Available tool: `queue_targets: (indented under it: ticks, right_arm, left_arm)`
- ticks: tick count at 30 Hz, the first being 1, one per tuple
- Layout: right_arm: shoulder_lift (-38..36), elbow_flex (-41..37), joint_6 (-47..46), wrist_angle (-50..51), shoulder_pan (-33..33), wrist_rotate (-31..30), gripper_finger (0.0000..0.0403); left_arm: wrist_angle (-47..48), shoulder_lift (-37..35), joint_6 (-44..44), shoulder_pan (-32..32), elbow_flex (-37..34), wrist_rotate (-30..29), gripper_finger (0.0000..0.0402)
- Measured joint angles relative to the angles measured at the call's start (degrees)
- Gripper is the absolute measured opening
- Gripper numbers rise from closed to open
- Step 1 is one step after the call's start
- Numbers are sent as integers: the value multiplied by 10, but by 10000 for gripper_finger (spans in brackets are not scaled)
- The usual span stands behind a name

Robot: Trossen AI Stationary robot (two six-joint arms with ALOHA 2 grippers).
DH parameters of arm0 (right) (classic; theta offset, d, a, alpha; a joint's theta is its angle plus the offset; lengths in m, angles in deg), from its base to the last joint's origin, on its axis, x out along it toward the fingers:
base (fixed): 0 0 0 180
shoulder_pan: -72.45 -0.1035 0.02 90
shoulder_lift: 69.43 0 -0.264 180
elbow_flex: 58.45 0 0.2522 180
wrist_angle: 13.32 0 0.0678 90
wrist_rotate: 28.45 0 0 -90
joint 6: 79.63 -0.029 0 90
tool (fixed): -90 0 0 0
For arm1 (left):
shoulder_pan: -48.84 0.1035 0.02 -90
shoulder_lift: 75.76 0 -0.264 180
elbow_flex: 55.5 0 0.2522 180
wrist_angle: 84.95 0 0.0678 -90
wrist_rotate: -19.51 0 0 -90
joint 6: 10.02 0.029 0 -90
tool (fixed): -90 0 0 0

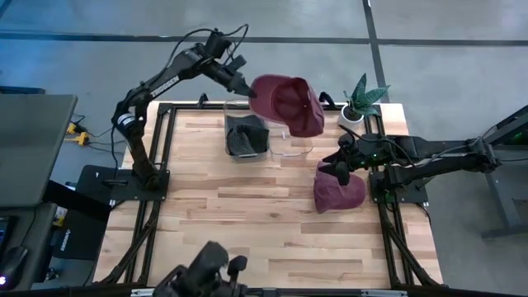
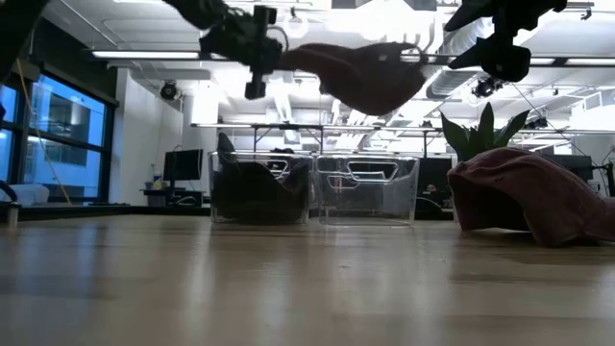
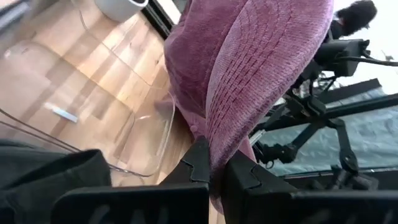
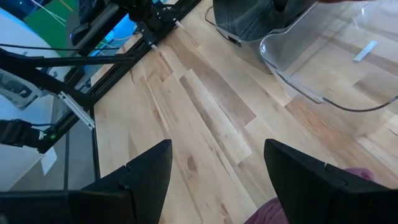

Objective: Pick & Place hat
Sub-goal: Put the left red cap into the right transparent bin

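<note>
Maroon corduroy cap (image 1: 289,105) hung in the air above the two clear plastic bins, pinched at its edge by the left claw (image 1: 250,91). Left wrist view showed both dark fingers (image 3: 200,163) clenched on the ribbed maroon fabric. From the low view, the cap (image 2: 360,75) sagged well clear of the bin rims.

Left-hand clear bin (image 1: 246,132) held dark folded fabric (image 1: 245,137). Right-hand clear bin (image 1: 292,145), just beside it, sat partly under the raised cap.

Second maroon cap (image 1: 338,190) lay on the wooden bench (image 1: 247,223) near its right edge. Right claw (image 1: 341,167) hovered over that cap's rear edge, fingers spread apart and holding nothing; it did not touch the cap.

Small potted plant in a white pot (image 1: 358,104) stood at the far right corner.
</note>
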Motion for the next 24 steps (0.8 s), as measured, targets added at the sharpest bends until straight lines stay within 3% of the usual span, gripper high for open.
queue_targets:
  ticks: [9,24]
  right_arm:
    - [0,0,0,0,0,-1,250]
    - [0,0,-1,0,0,-1,250]
  left_arm:
    - [-3,66,44,32,1,143,0]
    - [26,79,57,33,0,126,0]
